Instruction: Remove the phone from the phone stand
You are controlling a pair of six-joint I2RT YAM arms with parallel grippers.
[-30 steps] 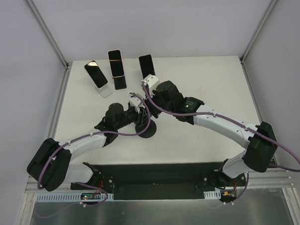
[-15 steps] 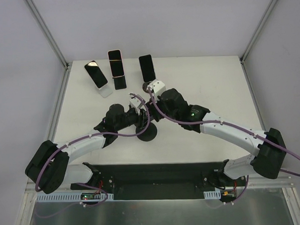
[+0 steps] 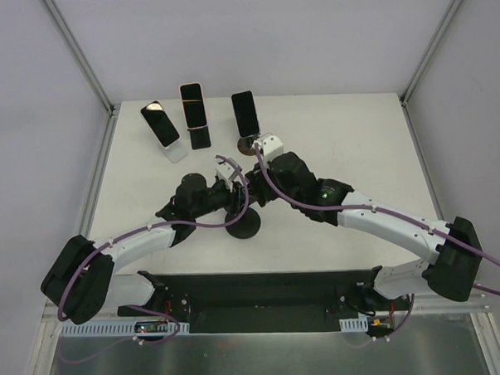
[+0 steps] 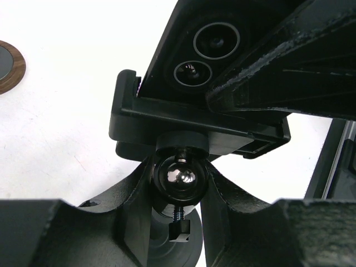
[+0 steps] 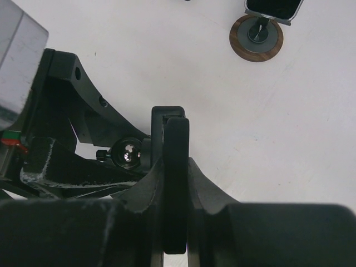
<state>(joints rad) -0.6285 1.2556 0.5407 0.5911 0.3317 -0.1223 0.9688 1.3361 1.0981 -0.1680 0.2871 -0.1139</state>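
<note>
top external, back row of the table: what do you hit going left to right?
tilted phone → pink-rimmed phone → black-framed phone

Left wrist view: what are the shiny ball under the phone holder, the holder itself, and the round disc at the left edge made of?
The ball looks like polished metal, since it mirrors bright spots. The holder seems to be matte black plastic, with a dull, even, moulded surface. The disc has a brown wood-grain rim around a grey centre. Whether that is solid wood or veneer, I cannot tell.
</note>
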